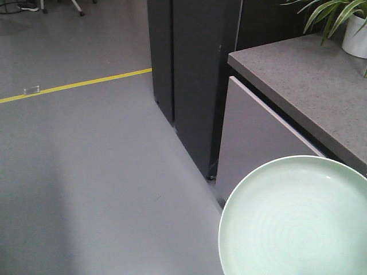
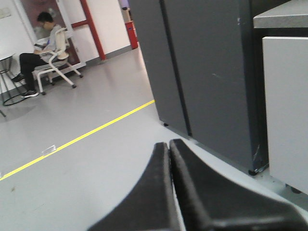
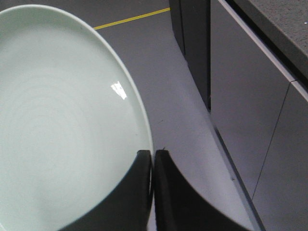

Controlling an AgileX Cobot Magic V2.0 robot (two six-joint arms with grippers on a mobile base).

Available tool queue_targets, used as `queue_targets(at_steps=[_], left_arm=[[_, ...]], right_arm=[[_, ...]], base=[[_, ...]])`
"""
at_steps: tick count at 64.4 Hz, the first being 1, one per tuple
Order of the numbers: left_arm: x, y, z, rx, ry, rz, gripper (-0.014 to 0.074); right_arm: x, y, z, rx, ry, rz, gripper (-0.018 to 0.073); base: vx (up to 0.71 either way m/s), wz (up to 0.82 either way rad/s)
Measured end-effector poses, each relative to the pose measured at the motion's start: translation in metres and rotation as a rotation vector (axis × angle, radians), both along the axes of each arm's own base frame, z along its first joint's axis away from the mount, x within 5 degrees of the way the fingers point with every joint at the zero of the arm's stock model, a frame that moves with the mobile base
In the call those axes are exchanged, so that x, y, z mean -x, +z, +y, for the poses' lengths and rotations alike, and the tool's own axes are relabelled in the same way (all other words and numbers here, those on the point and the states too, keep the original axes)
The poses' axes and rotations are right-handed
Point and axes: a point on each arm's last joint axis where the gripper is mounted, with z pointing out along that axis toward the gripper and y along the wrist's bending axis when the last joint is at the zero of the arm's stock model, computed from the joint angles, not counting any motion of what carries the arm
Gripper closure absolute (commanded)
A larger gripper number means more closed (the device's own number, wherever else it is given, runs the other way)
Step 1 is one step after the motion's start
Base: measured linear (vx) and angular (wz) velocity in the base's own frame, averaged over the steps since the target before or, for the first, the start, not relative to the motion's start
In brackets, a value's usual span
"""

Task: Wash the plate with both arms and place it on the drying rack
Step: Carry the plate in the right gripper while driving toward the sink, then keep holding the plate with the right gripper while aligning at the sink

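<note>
The pale mint-green plate (image 1: 295, 220) fills the lower right of the front view, held in the air beside the counter. It also fills the left of the right wrist view (image 3: 62, 120). My right gripper (image 3: 153, 153) is shut on the plate's right rim, one finger over its face and one behind. My left gripper (image 2: 169, 143) is shut with nothing between its fingers, out over the grey floor. The drying rack is out of view. Neither gripper shows in the front view.
A grey stone counter (image 1: 309, 86) with pale cabinet fronts (image 1: 252, 137) stands at right, a potted plant (image 1: 350, 26) on it. A tall dark cabinet (image 1: 195, 74) stands beside it. Grey floor with a yellow line (image 1: 74, 86) lies at left. A seated person (image 2: 41, 53) is far off.
</note>
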Motion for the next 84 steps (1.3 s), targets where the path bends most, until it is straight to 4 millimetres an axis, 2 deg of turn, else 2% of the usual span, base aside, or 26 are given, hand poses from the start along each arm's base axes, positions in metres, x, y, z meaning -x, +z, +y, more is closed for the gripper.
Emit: queue_targets(at_steps=[84], left_arm=[[0.0, 0.0, 0.0, 0.0, 0.0, 0.0, 0.0603]], right_arm=[[0.0, 0.0, 0.0, 0.0, 0.0, 0.0, 0.0561]], base=[[0.08, -0.32]])
